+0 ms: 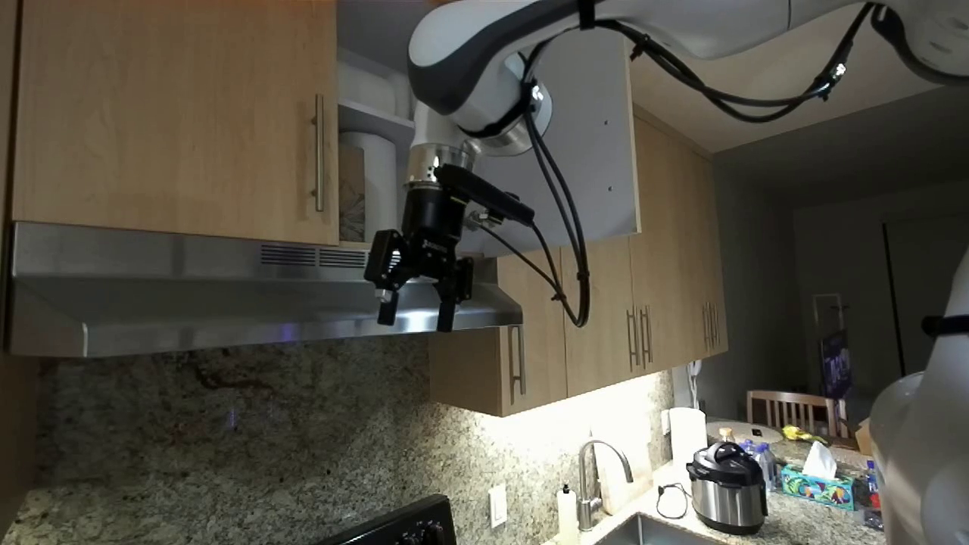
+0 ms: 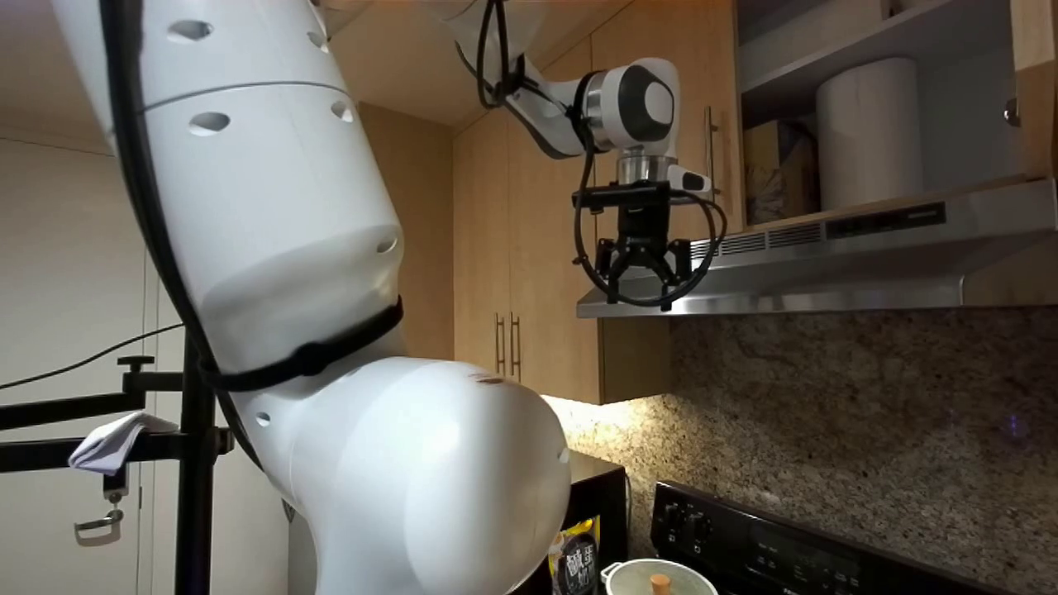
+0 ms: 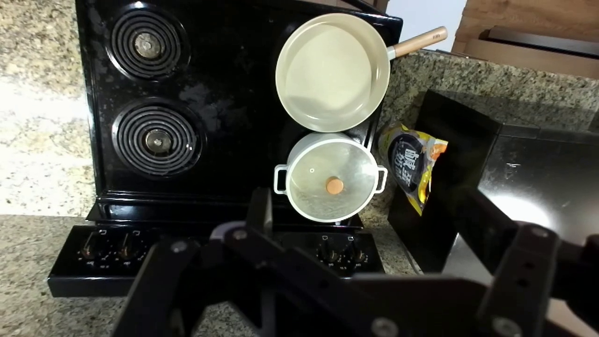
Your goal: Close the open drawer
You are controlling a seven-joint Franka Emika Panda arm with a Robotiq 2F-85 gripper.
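No open drawer shows clearly. A cabinet door (image 1: 564,144) above the range hood stands open, its grey inner face showing. In an exterior view its wooden edge (image 2: 1035,99) shows at the right border. The cabinet behind it shows a shelf (image 2: 843,41), a white cylinder (image 2: 869,136) and a box. My gripper (image 1: 416,312) points down in front of the hood, beside the open door, apart from it in appearance. It is open and empty in both exterior views (image 2: 640,299). In the wrist view the gripper (image 3: 372,202) has its fingers wide apart above the stove.
The range hood (image 1: 189,303) is close behind the gripper. A closed cabinet door (image 1: 174,113) is at the left. Below are a stove (image 3: 234,93), a pan (image 3: 333,70), a lidded pot (image 3: 323,196) and a bag (image 3: 407,159). A brown structure (image 3: 538,58) is unclear.
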